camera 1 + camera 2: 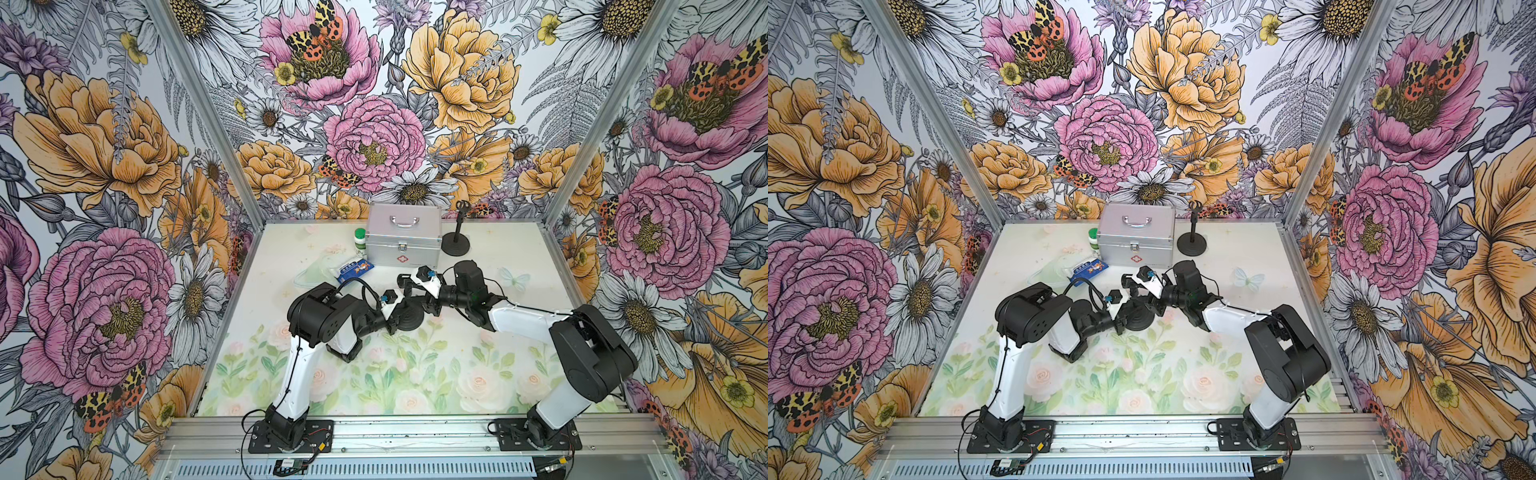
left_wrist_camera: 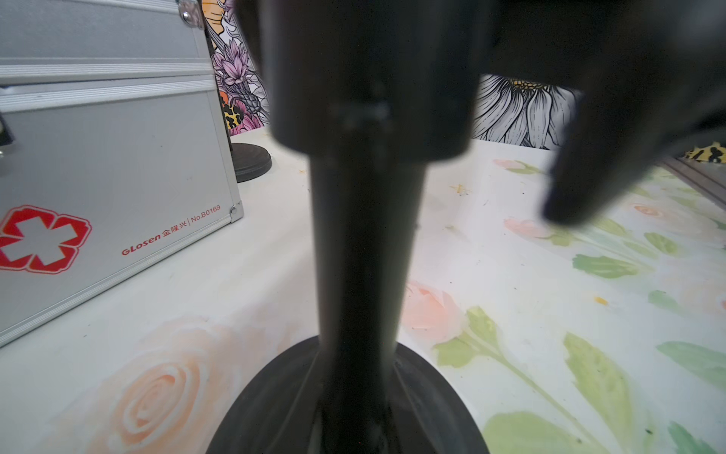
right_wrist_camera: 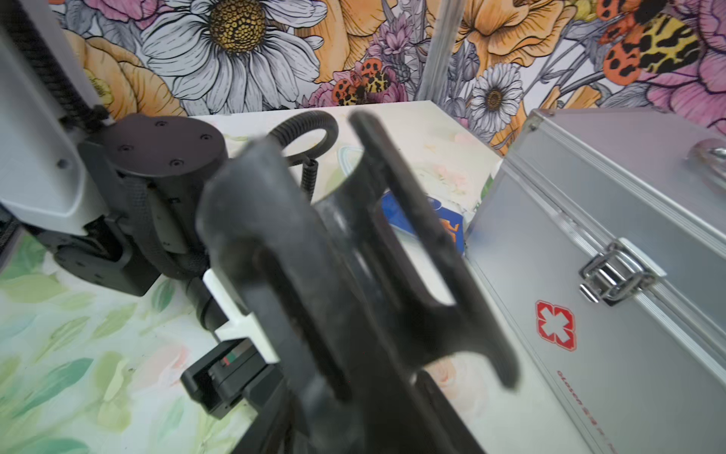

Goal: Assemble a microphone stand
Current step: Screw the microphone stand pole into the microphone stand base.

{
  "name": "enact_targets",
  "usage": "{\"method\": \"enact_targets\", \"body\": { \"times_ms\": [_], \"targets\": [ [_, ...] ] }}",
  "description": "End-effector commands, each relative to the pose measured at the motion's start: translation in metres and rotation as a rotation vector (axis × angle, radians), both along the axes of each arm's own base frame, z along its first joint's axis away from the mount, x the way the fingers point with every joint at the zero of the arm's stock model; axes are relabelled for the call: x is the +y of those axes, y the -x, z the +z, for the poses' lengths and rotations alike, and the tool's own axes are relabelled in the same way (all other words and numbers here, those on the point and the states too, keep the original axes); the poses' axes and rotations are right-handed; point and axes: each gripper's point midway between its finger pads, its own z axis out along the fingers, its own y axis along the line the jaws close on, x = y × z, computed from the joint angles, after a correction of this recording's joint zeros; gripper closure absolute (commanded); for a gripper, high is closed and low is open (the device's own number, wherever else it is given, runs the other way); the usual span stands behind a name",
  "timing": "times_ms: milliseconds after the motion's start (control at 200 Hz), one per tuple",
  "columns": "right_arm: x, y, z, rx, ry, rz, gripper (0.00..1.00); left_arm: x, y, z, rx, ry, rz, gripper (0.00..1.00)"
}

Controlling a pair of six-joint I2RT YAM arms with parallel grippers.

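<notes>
A black microphone stand stands mid-table, its round base flat on the floral mat. My left gripper is shut on the upright pole, which fills the left wrist view above the base. My right gripper reaches in from the right at the pole's top, where the black U-shaped clip sits. One of its fingers hangs clear of the pole with wallpaper showing in the gap, so this gripper stands open. Where clip and pole meet is hidden.
A silver first-aid case stands at the back. Right of it is a second, assembled black stand. Left of the case are a green-capped bottle, a blue packet and a clear plastic piece.
</notes>
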Motion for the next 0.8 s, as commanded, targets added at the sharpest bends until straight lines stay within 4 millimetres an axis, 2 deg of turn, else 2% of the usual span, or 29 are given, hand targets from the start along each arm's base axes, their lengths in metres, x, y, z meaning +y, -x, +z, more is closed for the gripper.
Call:
{"method": "enact_targets", "body": {
  "times_ms": [0, 150, 255, 310, 435, 455, 515, 565, 615, 670, 725, 776, 791],
  "targets": [
    [0.003, 0.030, 0.001, 0.082, -0.018, 0.255, 0.52, -0.003, 0.029, -0.041, 0.121, -0.070, -0.058, 0.79],
    [0.009, 0.014, 0.012, 0.114, -0.073, 0.285, 0.52, -0.003, 0.028, -0.038, 0.116, -0.066, -0.056, 0.79],
    [0.011, 0.007, 0.016, 0.130, -0.096, 0.298, 0.58, -0.003, 0.029, -0.041, 0.121, -0.070, -0.059, 0.79],
    [0.012, 0.007, 0.016, 0.130, -0.099, 0.302, 0.66, -0.004, 0.028, -0.040, 0.120, -0.067, -0.059, 0.79],
    [0.010, -0.003, 0.005, 0.146, -0.057, 0.232, 1.00, -0.004, 0.029, -0.043, 0.129, -0.070, -0.059, 0.79],
    [0.010, -0.005, 0.002, 0.150, -0.042, 0.208, 1.00, -0.004, 0.029, -0.043, 0.128, -0.069, -0.062, 0.79],
    [0.008, -0.013, -0.010, 0.142, 0.011, 0.102, 1.00, -0.005, 0.028, -0.043, 0.129, -0.066, -0.062, 0.79],
    [0.004, -0.026, -0.020, 0.125, 0.035, -0.056, 1.00, -0.004, 0.027, -0.041, 0.125, -0.066, -0.057, 0.79],
    [-0.006, -0.045, -0.024, 0.092, 0.023, -0.288, 1.00, -0.003, 0.027, -0.042, 0.126, -0.068, -0.053, 0.79],
    [-0.027, -0.055, -0.028, 0.063, -0.034, -0.581, 1.00, -0.005, 0.027, -0.044, 0.130, -0.068, -0.058, 0.79],
    [-0.042, -0.042, -0.028, 0.020, -0.116, -0.823, 1.00, -0.007, 0.026, -0.044, 0.129, -0.064, -0.062, 0.79],
    [-0.040, -0.026, -0.027, -0.027, -0.152, -0.928, 1.00, -0.006, 0.026, -0.042, 0.125, -0.063, -0.059, 0.79],
    [-0.032, -0.018, -0.027, -0.033, -0.152, -0.925, 1.00, -0.006, 0.026, -0.041, 0.124, -0.063, -0.056, 0.79]
  ]
}}
